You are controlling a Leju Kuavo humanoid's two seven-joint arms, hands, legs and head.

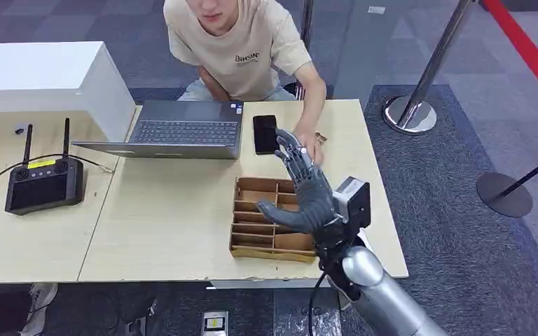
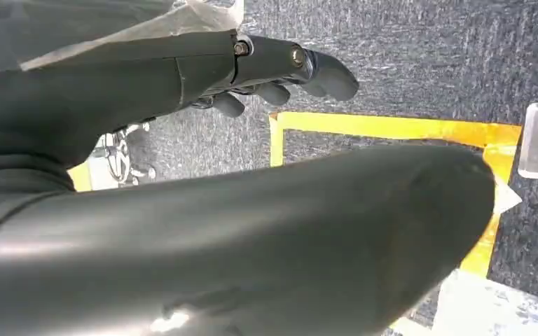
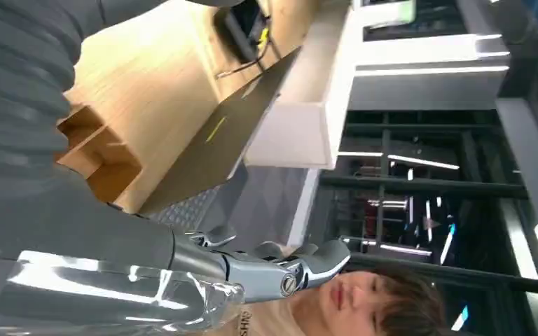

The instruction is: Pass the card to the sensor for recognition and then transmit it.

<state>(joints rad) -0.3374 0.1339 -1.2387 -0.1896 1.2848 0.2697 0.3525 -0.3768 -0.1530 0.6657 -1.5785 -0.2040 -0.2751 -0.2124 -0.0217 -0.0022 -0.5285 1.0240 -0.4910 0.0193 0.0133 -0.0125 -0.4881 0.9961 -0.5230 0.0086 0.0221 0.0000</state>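
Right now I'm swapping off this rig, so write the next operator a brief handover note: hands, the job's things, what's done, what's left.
Right hand: raised over the far right of the table, fingers spread, holding nothing.
Left hand: hanging by the floor, its fingers open, nothing visible in them.
Things: card at the person's hand. Wooden divider box under the right hand; phone beside the laptop; a person's hand by the robot's fingertips.
Done or left: can't tell.

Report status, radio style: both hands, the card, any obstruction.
Right hand open, raised above wooden organizer. Left hand hanging over floor, fingers open, empty. Card partly visible at person's hand. Person's hand beside phone, just beyond right hand.
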